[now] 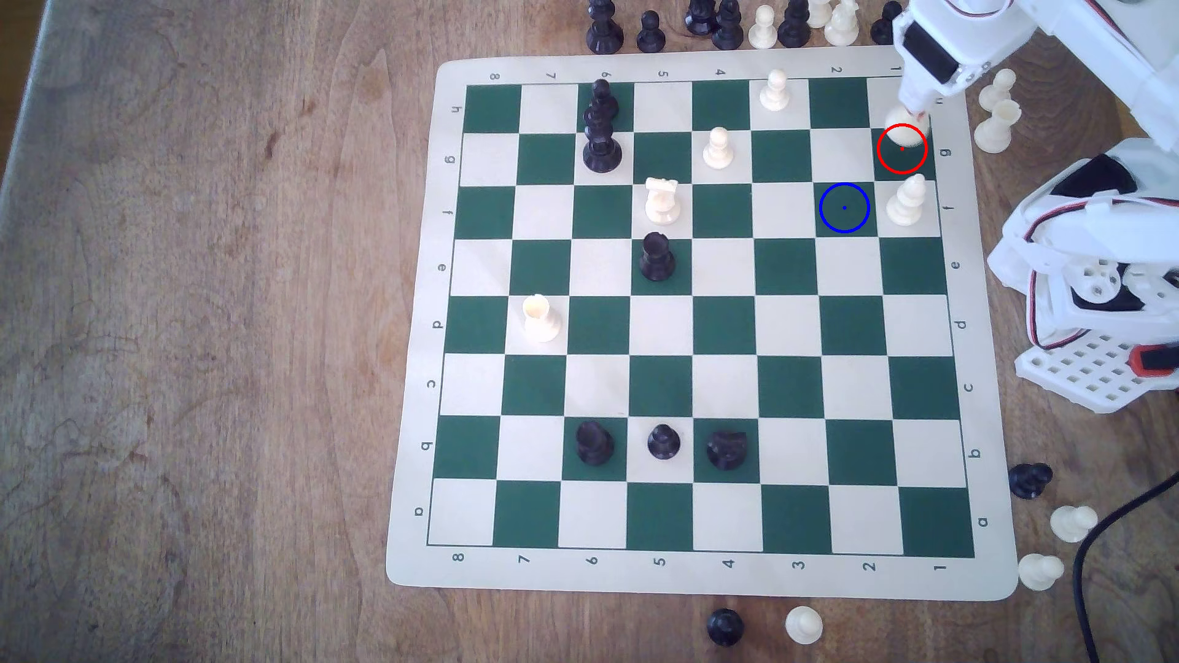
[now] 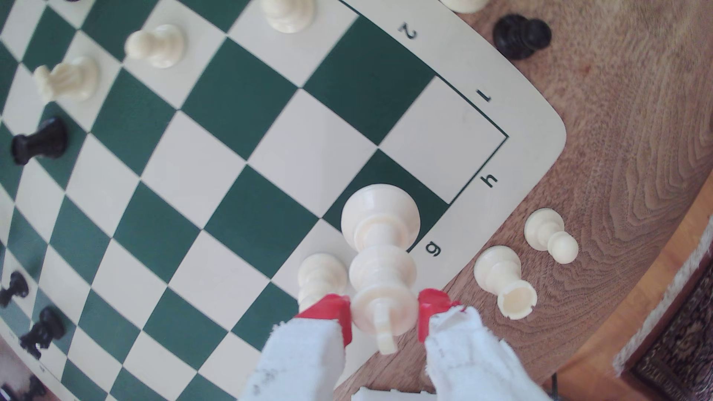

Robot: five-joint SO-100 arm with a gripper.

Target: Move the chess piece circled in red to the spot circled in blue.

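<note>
One tall cream chess piece (image 2: 380,231), wide round base, slim ringed stem, knobbed head, is standing on the red-ringed green edge square. Red-tipped pincer (image 2: 384,314) is closing around its head, pads touching. Blue-ringed spot (image 1: 844,208) is lying diagonally near.

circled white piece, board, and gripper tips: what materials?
White chess piece: looks like moulded plastic, cream, smooth with a soft sheen. Board: seemingly a thin flexible mat, matte, with rounded corners. Gripper fingertips: red, possibly rubbery pads; fuzzy white wrap behind them.
</note>
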